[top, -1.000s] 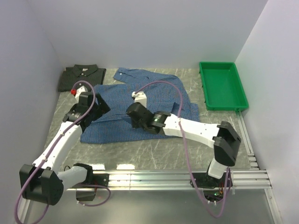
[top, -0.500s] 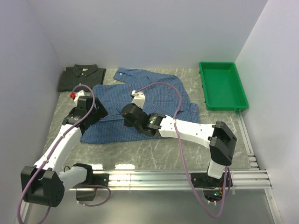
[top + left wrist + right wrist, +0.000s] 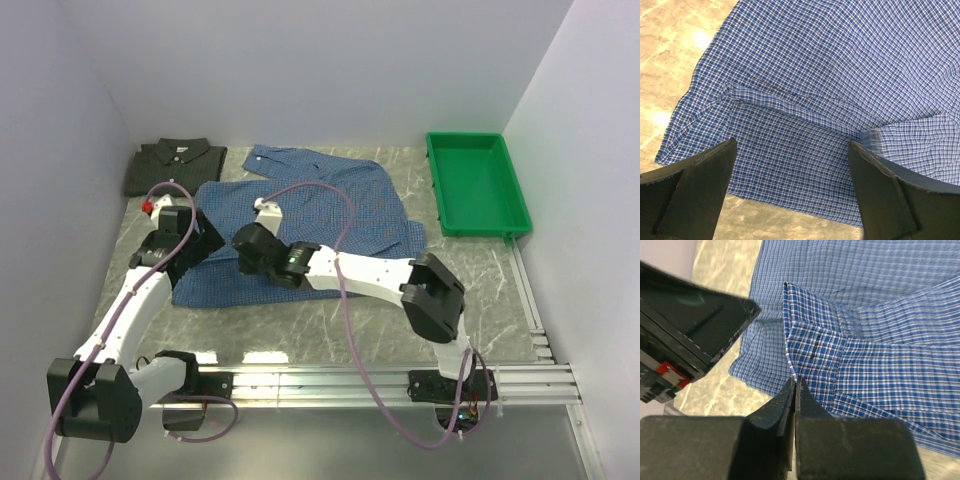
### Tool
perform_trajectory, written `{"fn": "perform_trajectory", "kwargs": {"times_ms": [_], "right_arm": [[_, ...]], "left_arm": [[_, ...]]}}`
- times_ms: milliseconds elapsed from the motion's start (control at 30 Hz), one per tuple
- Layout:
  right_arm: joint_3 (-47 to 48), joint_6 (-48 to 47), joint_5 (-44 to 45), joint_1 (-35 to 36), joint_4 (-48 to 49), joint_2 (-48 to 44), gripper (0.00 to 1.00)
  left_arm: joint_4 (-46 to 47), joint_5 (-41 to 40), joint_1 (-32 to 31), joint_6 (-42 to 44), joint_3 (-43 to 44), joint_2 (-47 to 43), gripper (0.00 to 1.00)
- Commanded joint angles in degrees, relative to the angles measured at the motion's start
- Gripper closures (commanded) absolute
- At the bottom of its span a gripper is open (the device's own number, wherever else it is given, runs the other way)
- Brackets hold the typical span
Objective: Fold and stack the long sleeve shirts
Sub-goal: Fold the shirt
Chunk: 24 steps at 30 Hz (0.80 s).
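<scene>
Right wrist view: closed jaws pinch the blue shirt (image 3: 880,285) cuff (image 3: 815,347).

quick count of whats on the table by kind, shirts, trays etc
shirts: 2 (blue checked shirt, dark collared shirt)
green plastic tray: 1
total: 3

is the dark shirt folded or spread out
Folded: the dark shirt lies as a compact rectangle, collar on top, with no sleeves sticking out.
</scene>
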Motion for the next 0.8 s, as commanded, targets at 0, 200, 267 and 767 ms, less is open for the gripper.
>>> {"fn": "perform_trajectory", "kwargs": {"times_ms": [0,200,267,767], "right_arm": [[4.53,1.02,-2.35,1.28,1.71,2.46,0.99],[6.54,-0.12,-4.46,1.54,4.79,6.51,0.98],[7.43,-1.34,-5.34,1.46,4.18,7.04,0.87],[-17.75,-14.8,-6.91,-10.72,2.41,-18.34,0.4]], "left_arm": [[1.76,1.85,0.99,0.06,-0.06,-0.87,0.01],[2.03,1.07,1.25,-0.2,-0.41,-1.84,0.01],[2.2,1.15,1.25,-0.2,-0.76,-2.01,0.01],[2.56,11.26,1.25,-5.29,-2.6,2.38,0.09]]}}
